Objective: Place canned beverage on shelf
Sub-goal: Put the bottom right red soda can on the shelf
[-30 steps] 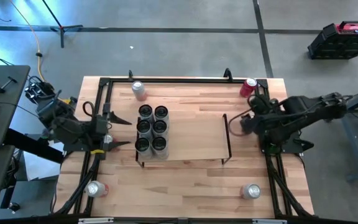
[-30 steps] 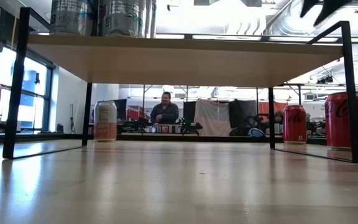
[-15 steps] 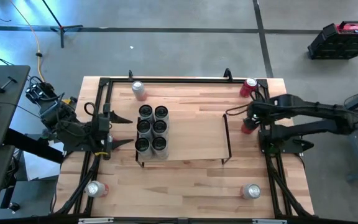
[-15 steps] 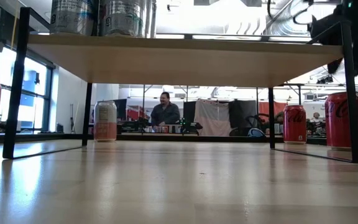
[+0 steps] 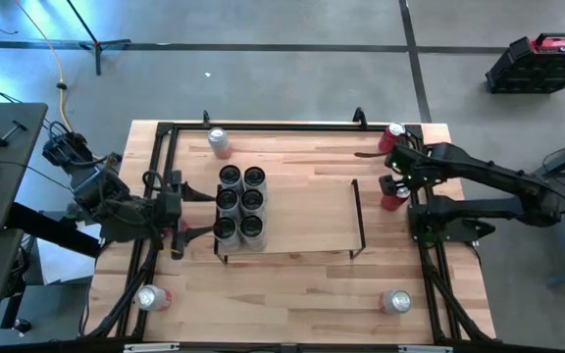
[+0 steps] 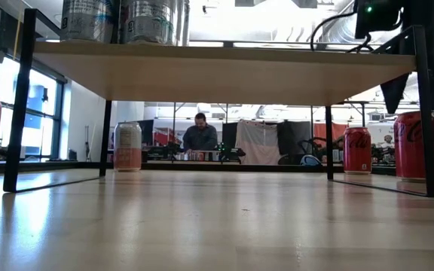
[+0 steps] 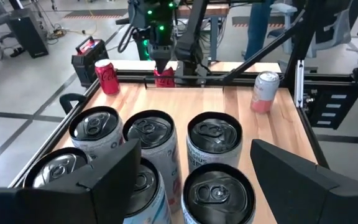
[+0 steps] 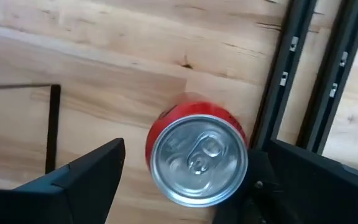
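Even, bright overhead light on the tabletop (image 5: pixel 302 284) with only faint shadows beneath the shelf (image 5: pixel 307 211), a blue glow on the floor beyond the table's left edge, blown-out ceiling glare above the shelf in the low view, and a slightly soft red can (image 8: pixel 196 155).

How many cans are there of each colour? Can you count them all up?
Silver cans, on the shelf: 6
Red cans: 3
Pink cans: 3
Total: 12 cans
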